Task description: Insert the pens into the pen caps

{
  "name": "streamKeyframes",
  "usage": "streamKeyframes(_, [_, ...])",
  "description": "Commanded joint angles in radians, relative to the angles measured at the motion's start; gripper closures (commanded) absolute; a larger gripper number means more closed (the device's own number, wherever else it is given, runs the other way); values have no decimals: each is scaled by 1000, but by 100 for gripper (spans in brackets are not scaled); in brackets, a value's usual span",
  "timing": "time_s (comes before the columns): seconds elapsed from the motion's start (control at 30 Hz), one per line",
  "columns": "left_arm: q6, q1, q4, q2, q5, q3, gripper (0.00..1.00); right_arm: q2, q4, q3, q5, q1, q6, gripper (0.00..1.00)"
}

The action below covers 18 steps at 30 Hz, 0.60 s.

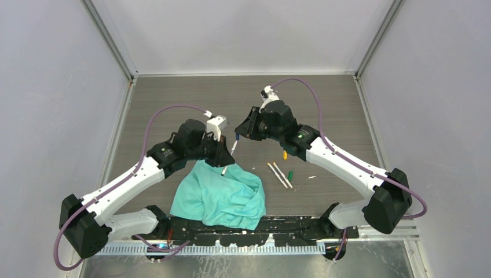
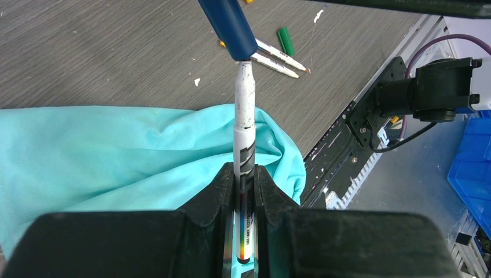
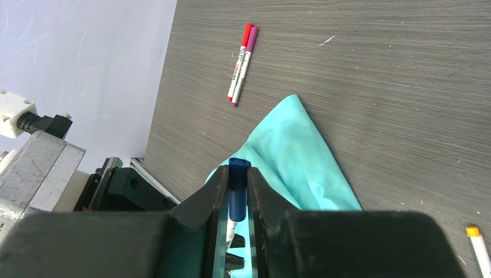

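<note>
Above the grey table [image 1: 185, 95], we pinch a white pen [image 2: 244, 116] in the left gripper [image 2: 246, 172] and a blue cap [image 2: 228, 26] in the right gripper [image 3: 238, 172], cap touching tip ahead of the left jaws yet tilted, so pushing could jam it or slip the pen.

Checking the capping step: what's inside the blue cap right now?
The white pen held in the left gripper meets the mouth of the blue cap, its narrow end at the rim. The nib, and how deep it sits, are hidden by the cap's wall.
</note>
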Motion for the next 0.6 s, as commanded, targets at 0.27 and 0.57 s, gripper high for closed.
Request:
streamKeyframes(0.27, [-40,12,109,-20,-32,-7,100,-51,68,-35,-14,33,33,99])
streamKeyframes(0.57, [-89,16,181,-25,-81,-22,100,-102,128,-132,30,75,110,99])
